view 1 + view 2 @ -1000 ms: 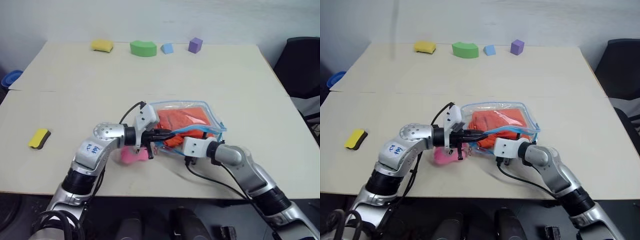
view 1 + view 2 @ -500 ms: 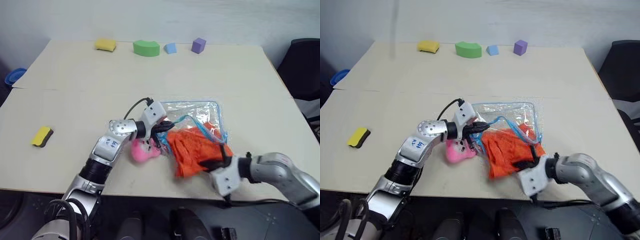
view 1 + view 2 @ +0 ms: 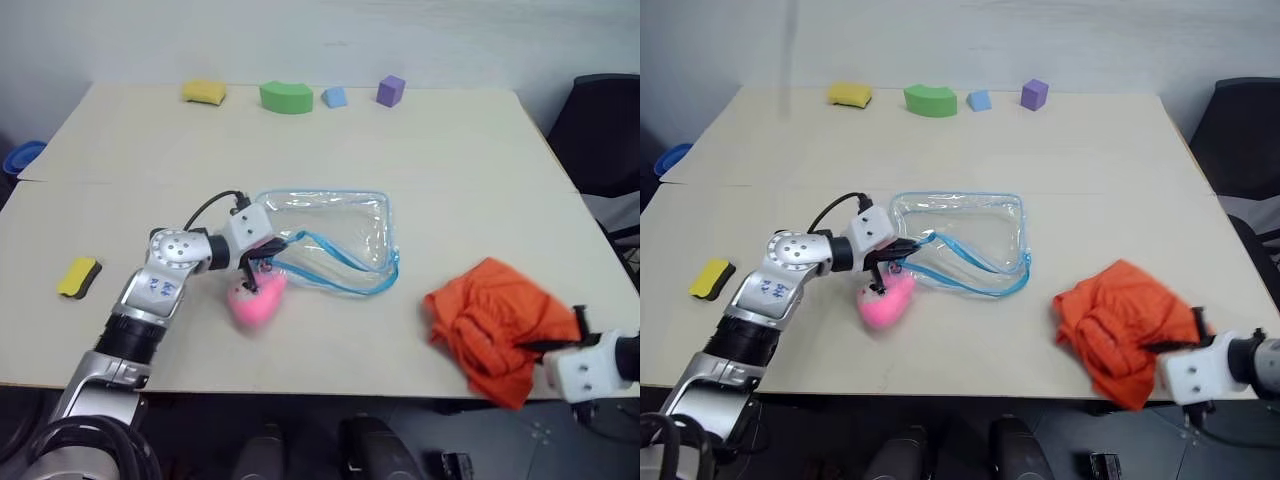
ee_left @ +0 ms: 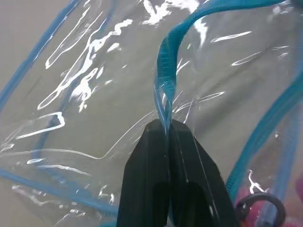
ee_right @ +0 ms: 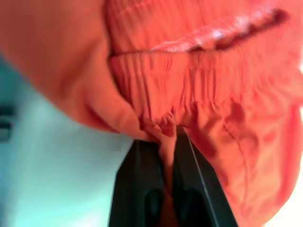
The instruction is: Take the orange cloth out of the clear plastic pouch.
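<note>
Cloth out of pouch since a second ago; right arm has swung wide to the right with it.

My right gripper (image 5: 166, 137) is clamped on a fold of the orange cloth (image 3: 495, 325), which now sits bunched at the table's (image 3: 470, 160) near right edge, well apart from the clear plastic pouch (image 3: 325, 235). My left gripper (image 4: 165, 130) pinches the pouch's blue zipper trim, jaws closed on it; pouch lies flat mid-table. Pink plush toy (image 3: 254, 298) just beside the left gripper, touching the pouch's corner. Yellow sponge (image 3: 78, 277) at left edge; yellow block (image 3: 204, 92), green block (image 3: 286, 96), blue block (image 3: 334, 96), purple cube (image 3: 391, 90) along the far edge. Black chair (image 3: 600, 140) at right.
</note>
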